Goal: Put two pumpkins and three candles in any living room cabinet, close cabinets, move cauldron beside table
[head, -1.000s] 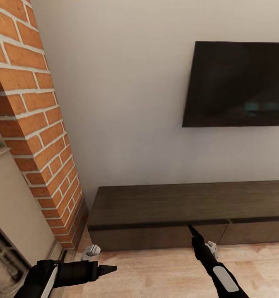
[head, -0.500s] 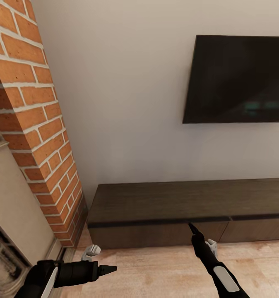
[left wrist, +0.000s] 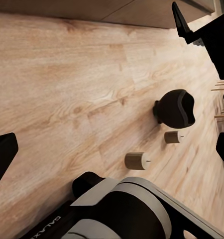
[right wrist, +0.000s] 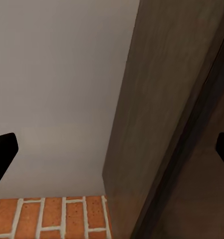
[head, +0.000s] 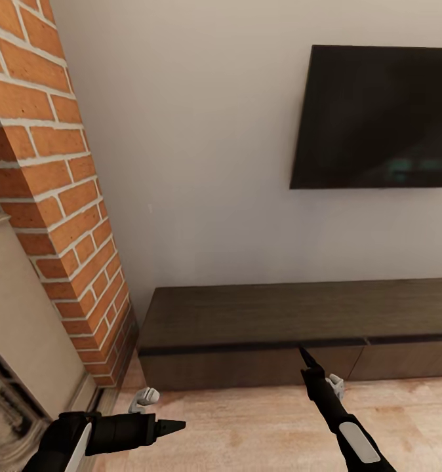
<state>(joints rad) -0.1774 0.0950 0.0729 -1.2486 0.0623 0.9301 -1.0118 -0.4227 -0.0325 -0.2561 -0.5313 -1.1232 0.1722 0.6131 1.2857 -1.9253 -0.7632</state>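
Since a second ago our head view has dipped down: the black wall-mounted screen [head: 378,118] sits higher in frame. The long low dark brown wood cabinet [head: 300,314] stands closed against the wall beside the red brick column [head: 57,216]. Our left hand [head: 172,426] and right hand [head: 304,357] both hang released, holding nothing. The left wrist view shows the round black cauldron [left wrist: 175,107] on the plank floor [left wrist: 67,89], two short tan candles [left wrist: 137,161] just beside it.
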